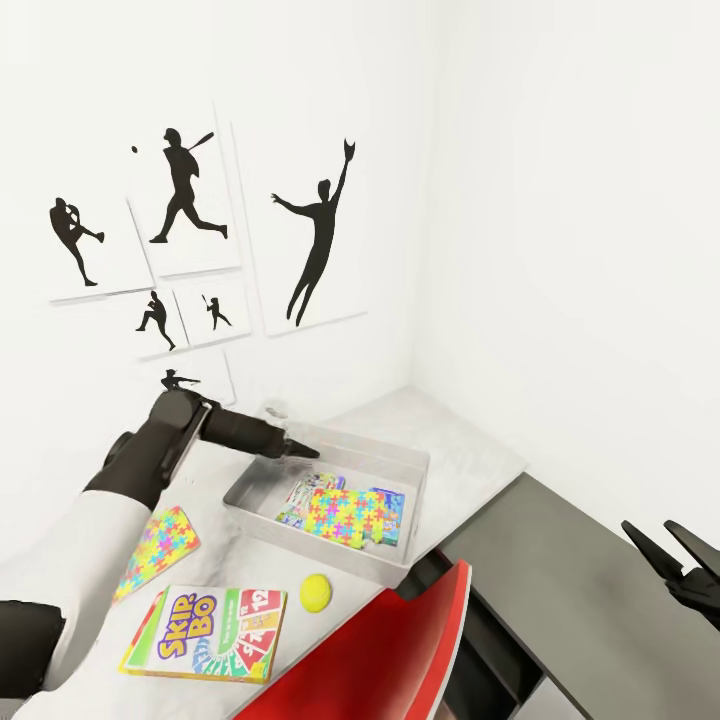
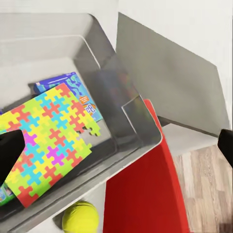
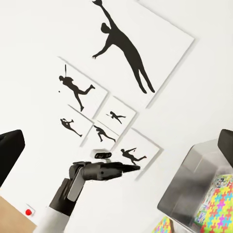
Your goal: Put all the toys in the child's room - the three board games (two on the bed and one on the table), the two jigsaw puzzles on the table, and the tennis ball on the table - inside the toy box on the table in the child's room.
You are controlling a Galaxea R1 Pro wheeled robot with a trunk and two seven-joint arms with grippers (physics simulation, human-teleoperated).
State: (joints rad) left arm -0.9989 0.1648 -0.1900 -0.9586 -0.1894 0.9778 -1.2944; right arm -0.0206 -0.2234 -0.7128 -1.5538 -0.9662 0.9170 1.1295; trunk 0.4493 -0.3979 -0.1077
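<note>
Your left gripper (image 1: 305, 451) hung open and empty over the toy box (image 1: 262, 478), which held a puzzle (image 1: 346, 516). The ball (image 1: 316, 592) lay near it on the table (image 1: 455, 440). Your right gripper (image 1: 668, 548) was open, empty.

A red chair back (image 1: 395, 650) stands beside a dark-grey cabinet (image 1: 560, 560).
</note>
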